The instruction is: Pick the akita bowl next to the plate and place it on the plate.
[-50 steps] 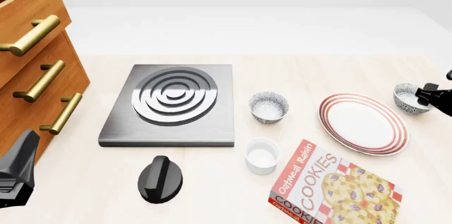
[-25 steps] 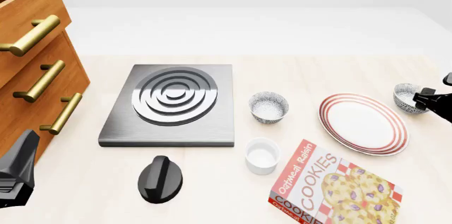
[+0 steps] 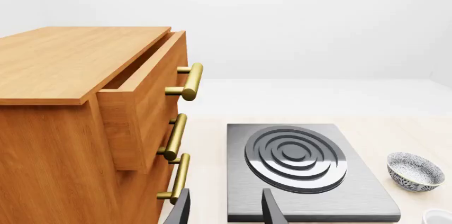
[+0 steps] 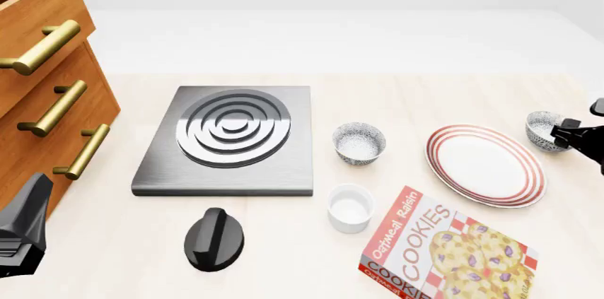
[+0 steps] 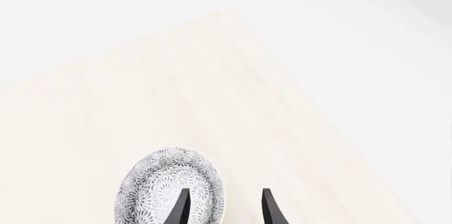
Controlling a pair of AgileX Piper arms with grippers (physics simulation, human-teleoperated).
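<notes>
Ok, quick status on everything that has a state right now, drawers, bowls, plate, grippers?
akita bowl: upright on the table right of the plate, not lifted.
plate: flat on the table, nothing on it.
right gripper: open, one finger inside the bowl, one outside its rim.
left gripper: open, holding nothing.
second speckled bowl: upright, left of the plate.
white cup: upright.
top drawer: partly pulled out.
cookie box: lying flat.

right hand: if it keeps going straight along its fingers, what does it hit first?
Most likely the akita bowl: the right hand is open with one finger over the bowl's inside and the other past its rim. Beyond that only bare table shows. Height above the bowl is unclear.
</notes>
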